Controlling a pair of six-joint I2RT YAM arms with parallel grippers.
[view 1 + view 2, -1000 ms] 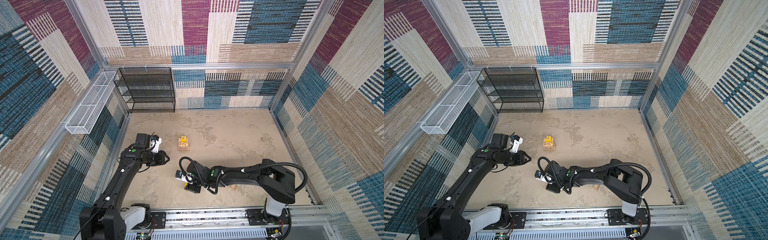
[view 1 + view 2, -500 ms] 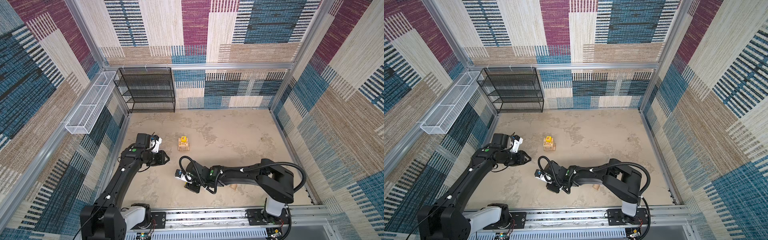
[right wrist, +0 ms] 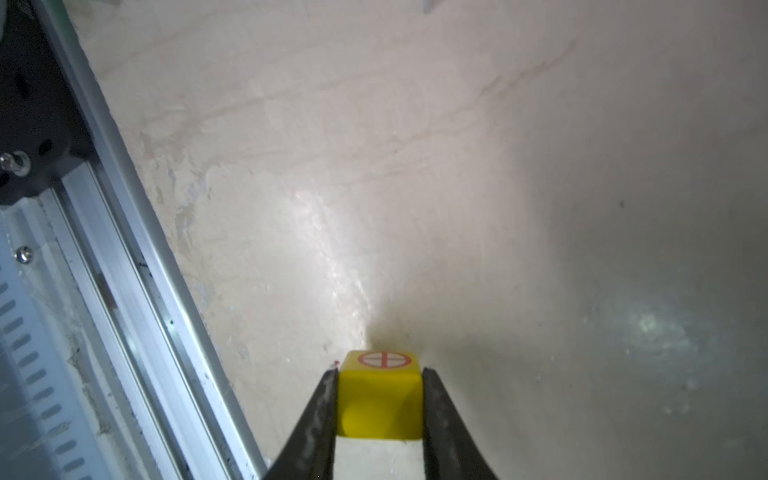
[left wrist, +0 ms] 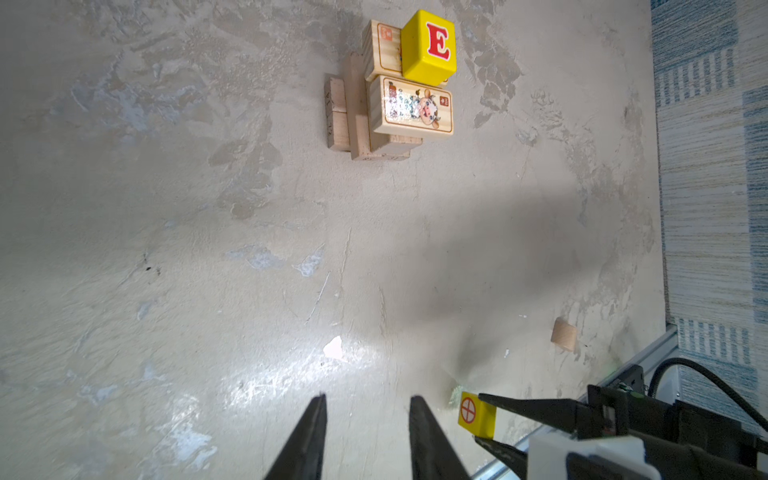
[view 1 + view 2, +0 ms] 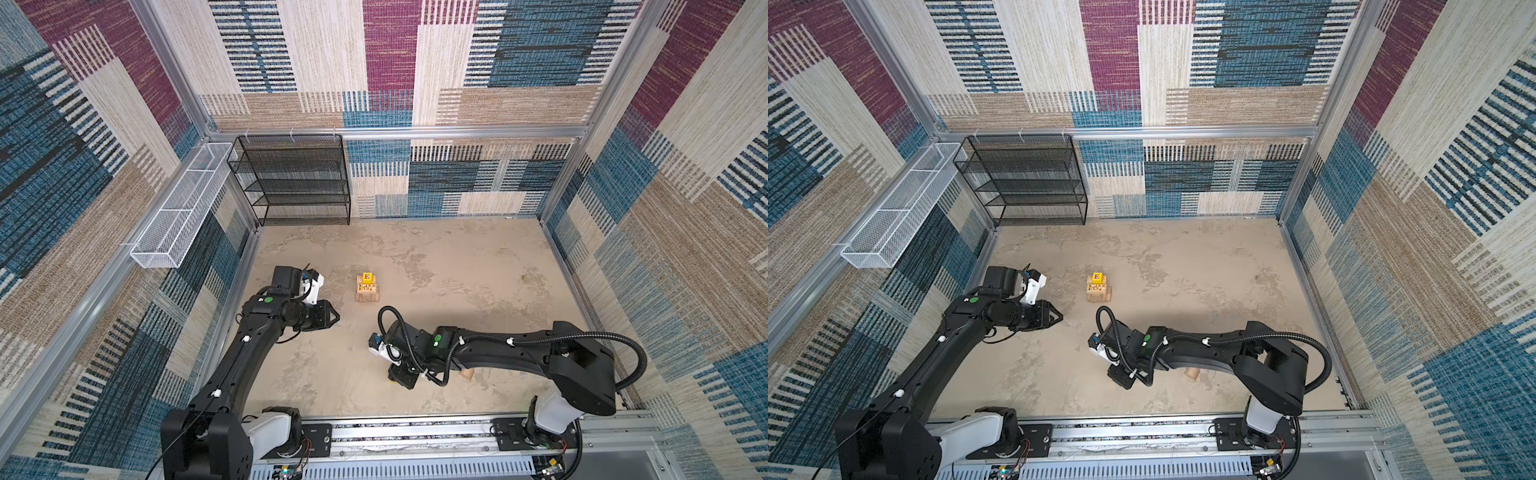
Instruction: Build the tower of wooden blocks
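My left arm [image 5: 232,365] and right arm [image 5: 511,357] are both matte black, each with a round green dot [image 5: 268,299] and small white clips [image 5: 246,338] along the links. Each wrist carries a white camera housing [image 5: 313,286]. A ribbed black cable [image 5: 643,365] loops off the right arm, and the base joints [image 5: 268,428] are white.

Mottled beige table [image 5: 478,266], scuffed in patches. Near the middle, standing on it, the tower [image 5: 367,289]. Well apart toward the front right, lying alone, a rounded tan piece [image 5: 468,374]. At the back left corner, a black mesh rack [image 5: 299,183].
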